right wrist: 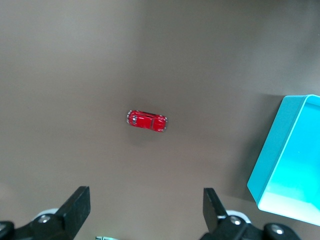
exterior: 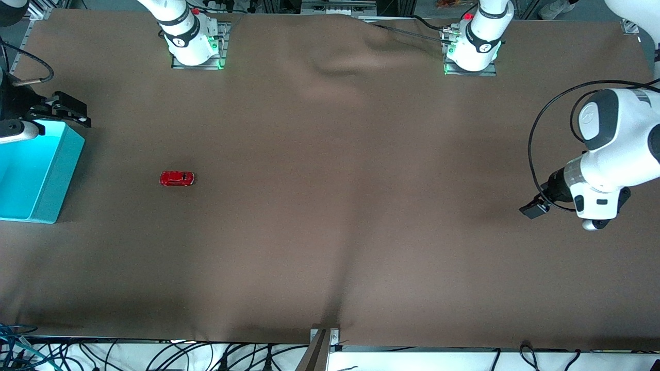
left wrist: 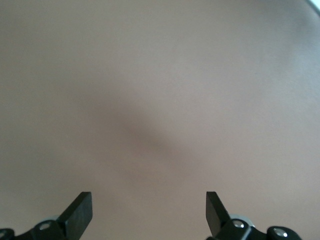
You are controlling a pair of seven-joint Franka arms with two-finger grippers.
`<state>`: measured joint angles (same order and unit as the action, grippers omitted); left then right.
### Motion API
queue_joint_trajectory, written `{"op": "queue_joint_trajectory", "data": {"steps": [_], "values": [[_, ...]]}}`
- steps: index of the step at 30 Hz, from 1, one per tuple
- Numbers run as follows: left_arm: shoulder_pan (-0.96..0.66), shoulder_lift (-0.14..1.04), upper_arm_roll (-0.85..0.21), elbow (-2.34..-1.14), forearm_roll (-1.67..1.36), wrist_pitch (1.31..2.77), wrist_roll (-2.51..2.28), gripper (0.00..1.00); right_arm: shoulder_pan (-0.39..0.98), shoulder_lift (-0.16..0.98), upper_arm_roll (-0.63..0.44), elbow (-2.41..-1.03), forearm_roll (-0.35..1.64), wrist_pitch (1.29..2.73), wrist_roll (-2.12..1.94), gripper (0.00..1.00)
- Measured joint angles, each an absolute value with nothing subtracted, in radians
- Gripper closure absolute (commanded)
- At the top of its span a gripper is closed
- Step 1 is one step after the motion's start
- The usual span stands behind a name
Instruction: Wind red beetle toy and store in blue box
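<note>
The red beetle toy (exterior: pixel 177 178) stands on its wheels on the brown table cover, alone. It also shows in the right wrist view (right wrist: pixel 146 120). The blue box (exterior: pixel 56 175) stands at the right arm's end of the table, its cyan inside empty as far as shown; one corner shows in the right wrist view (right wrist: pixel 275 150). My right gripper (exterior: pixel 77 114) is up in the air over the box's corner, open and empty (right wrist: pixel 146 195). My left gripper (exterior: pixel 536 207) moves over bare cover at the left arm's end, open and empty (left wrist: pixel 148 200).
The brown cover (exterior: pixel 330 206) spans the whole table, with soft wrinkles near the arm bases. Both arm bases (exterior: pixel 195 46) (exterior: pixel 472 51) stand along the table's edge farthest from the front camera. Cables (exterior: pixel 154 358) hang below the nearest edge.
</note>
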<state>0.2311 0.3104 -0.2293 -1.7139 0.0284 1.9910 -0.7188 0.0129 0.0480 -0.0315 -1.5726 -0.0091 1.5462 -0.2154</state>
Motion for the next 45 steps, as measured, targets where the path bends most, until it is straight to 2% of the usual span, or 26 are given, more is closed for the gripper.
{"op": "queue_joint_trajectory", "data": {"steps": [19, 34, 45], "values": [[0.244, 0.309, -0.216, -1.419, 0.028, 1.697, -0.319, 0.00, 0.009, 0.058, -0.047, -1.573, -0.012, 1.547, -0.214, 0.00], [0.257, 0.307, -0.223, -1.387, 0.028, 1.669, -0.269, 0.00, 0.001, 0.108, -0.067, -1.580, -0.014, 1.547, -0.023, 0.00], [0.262, 0.305, -0.223, -1.385, 0.028, 1.653, -0.205, 0.00, 0.000, 0.135, -0.095, -1.665, -0.015, 1.603, 0.193, 0.00]]}}
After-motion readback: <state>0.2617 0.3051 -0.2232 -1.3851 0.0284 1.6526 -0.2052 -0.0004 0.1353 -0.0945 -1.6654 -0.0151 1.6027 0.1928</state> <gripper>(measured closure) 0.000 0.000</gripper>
